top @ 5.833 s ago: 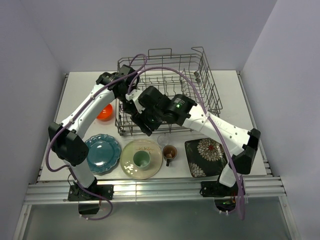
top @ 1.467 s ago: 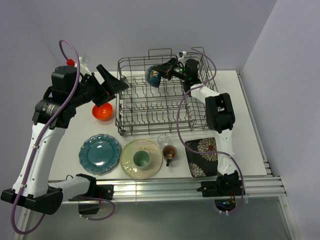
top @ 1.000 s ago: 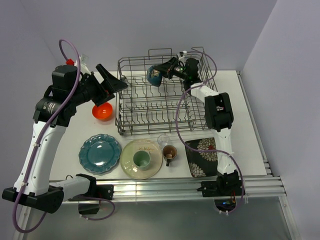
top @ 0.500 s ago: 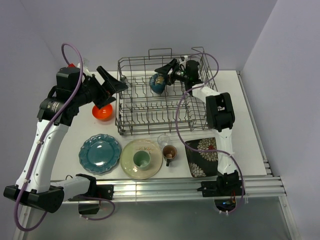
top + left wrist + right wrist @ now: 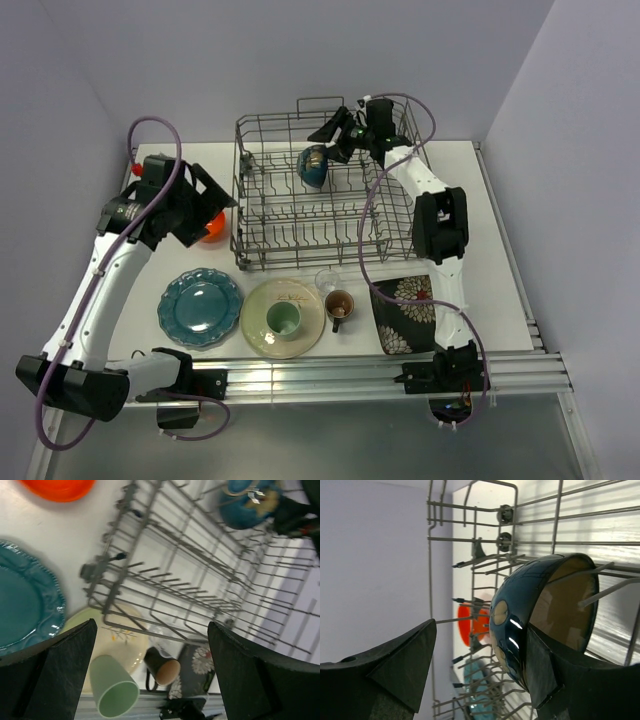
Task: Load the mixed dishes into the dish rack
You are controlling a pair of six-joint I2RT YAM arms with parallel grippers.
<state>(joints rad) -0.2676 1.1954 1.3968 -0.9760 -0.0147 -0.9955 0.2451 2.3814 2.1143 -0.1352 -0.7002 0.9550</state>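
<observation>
The dish rack [image 5: 330,215] stands at the back of the table. The dark bowl [image 5: 313,166] stands on edge among its tines, its inside tan [image 5: 565,610]. My right gripper [image 5: 336,138] hangs open just above and behind it; one finger [image 5: 545,680] lies beside the bowl's rim, the other stands well clear. My left gripper [image 5: 208,208] is open and empty over the red-orange bowl [image 5: 213,230]. Along the front lie the teal scalloped plate [image 5: 203,306], the cream plate [image 5: 262,330] with the pale green cup [image 5: 284,319] on it, the brown mug [image 5: 339,306], the clear glass [image 5: 326,281] and the black floral plate [image 5: 408,313].
The rack's wire loop handle [image 5: 320,103] rises at the far side. Grey walls close in at the back and both sides. A metal rail [image 5: 300,375] runs along the near table edge, where both arm bases sit.
My right gripper has opened and let go of the dark bowl, which has settled lower among the tines. My left arm has come down and nearer, over the red-orange bowl.
</observation>
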